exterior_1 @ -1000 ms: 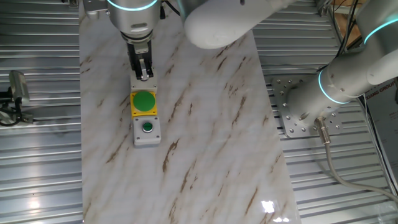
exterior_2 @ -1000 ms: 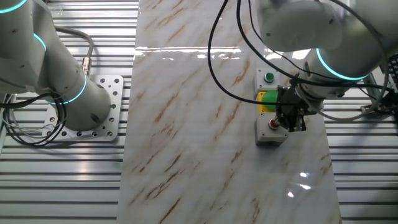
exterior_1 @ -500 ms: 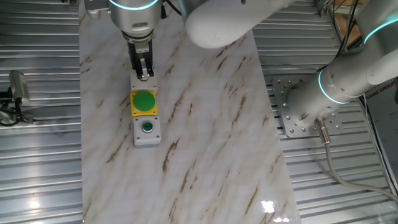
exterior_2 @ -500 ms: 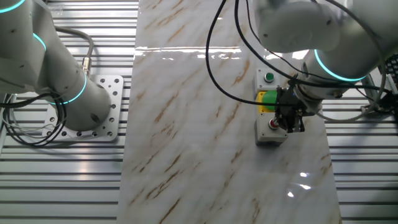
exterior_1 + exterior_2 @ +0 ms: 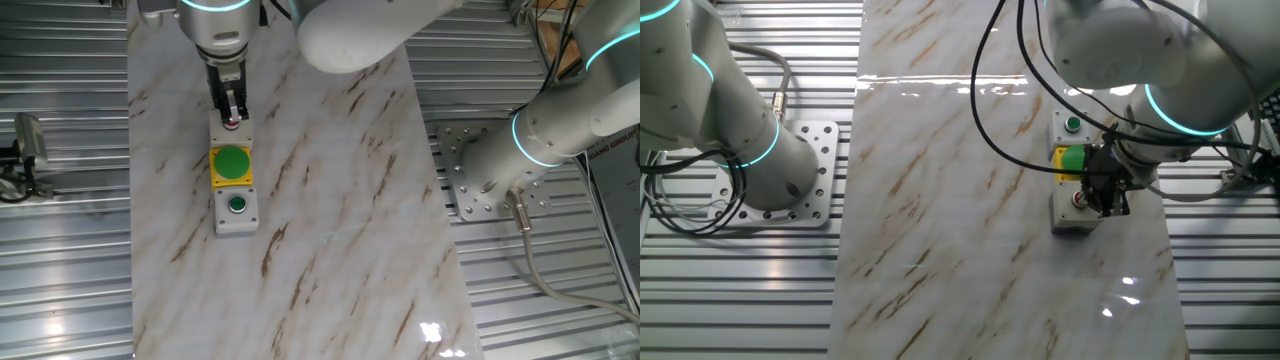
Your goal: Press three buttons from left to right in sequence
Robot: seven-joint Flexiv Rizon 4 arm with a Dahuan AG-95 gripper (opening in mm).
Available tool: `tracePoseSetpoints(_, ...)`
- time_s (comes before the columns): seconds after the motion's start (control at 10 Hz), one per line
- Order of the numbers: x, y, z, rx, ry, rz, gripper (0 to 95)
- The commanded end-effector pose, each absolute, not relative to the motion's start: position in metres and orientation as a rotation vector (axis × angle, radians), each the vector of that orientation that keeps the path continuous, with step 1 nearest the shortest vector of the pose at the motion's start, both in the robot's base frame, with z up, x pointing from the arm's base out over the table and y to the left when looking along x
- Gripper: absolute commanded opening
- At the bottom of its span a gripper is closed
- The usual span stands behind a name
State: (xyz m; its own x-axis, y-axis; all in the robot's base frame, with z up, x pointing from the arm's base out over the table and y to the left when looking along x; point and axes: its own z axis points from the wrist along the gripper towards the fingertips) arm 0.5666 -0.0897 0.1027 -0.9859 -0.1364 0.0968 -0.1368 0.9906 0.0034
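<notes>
The three buttons stand in a row on the marble board (image 5: 330, 200). The grey box with the small red button (image 5: 232, 123) is at the far end, also seen in the other fixed view (image 5: 1078, 197). The yellow box with the large green button (image 5: 231, 162) (image 5: 1072, 157) is in the middle. The grey box with the small green button (image 5: 237, 205) (image 5: 1072, 125) follows. My gripper (image 5: 232, 112) (image 5: 1110, 203) points down just over the red button, fingertips together, holding nothing.
My own arm's base (image 5: 540, 140) (image 5: 750, 140) stands on a bolted plate beside the board. Ribbed metal table surface surrounds the board. A cable (image 5: 990, 110) loops over the board near the buttons.
My gripper has shifted slightly over the red-button box, so the red button now peeks out below the fingertips in one fixed view. The boxes have not moved.
</notes>
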Motion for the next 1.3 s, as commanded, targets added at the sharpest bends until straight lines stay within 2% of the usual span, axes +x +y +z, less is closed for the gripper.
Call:
tracePoseSetpoints(0.1, 0.5669, -0.0893, 0.0998, 0.214, -3.030, 0.001, 0.0)
tracePoseSetpoints(1.3, 0.5687, -0.0870, 0.1056, 0.148, -2.982, -0.069, 0.0)
